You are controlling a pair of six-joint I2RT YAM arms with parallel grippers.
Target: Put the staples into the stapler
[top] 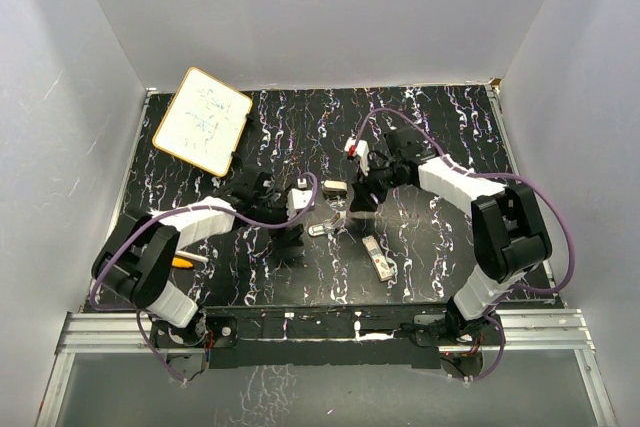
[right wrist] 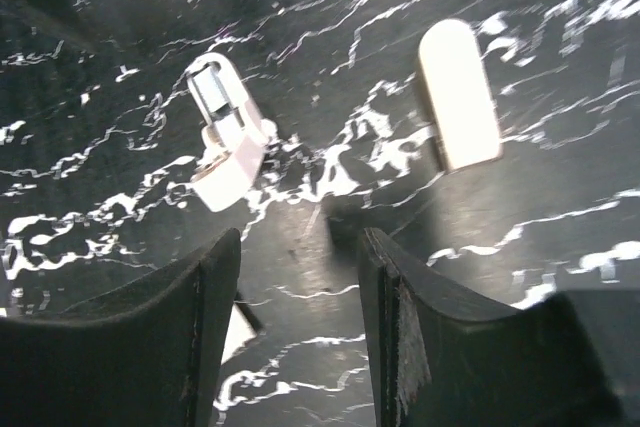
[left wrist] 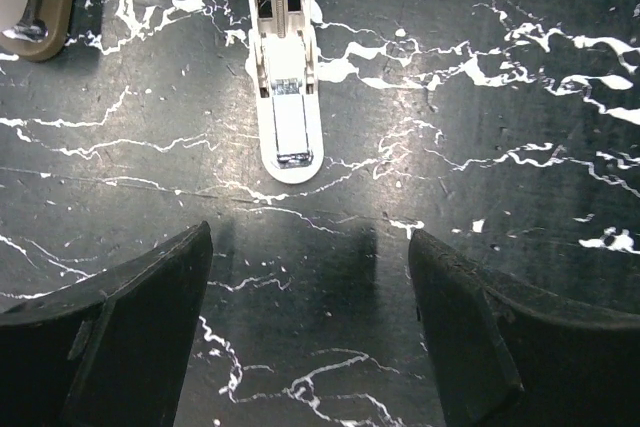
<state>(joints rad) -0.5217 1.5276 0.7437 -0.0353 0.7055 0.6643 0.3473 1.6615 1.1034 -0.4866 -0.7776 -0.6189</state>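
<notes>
Black marbled table [top: 440,237]; white stapler [top: 322,230] lies open, metal channel up, just ahead of L gripper [left wrist: 310,239], fingers spread w/ nothing between. R gripper [right wrist: 300,242] also released, empty, above table near stapler & a whitish block [right wrist: 458,92]. Staples box [top: 378,257] lies apart, toward the arm bases, untouched.

Stapler [top: 322,229] lies btwn L gripper [top: 293,232] & R gripper [top: 357,213]; prob. staples box [top: 380,257] near R.

Open table [left wrist: 345,192] btwn left tool [left wrist: 310,247] & stapler [left wrist: 285,97]
</notes>
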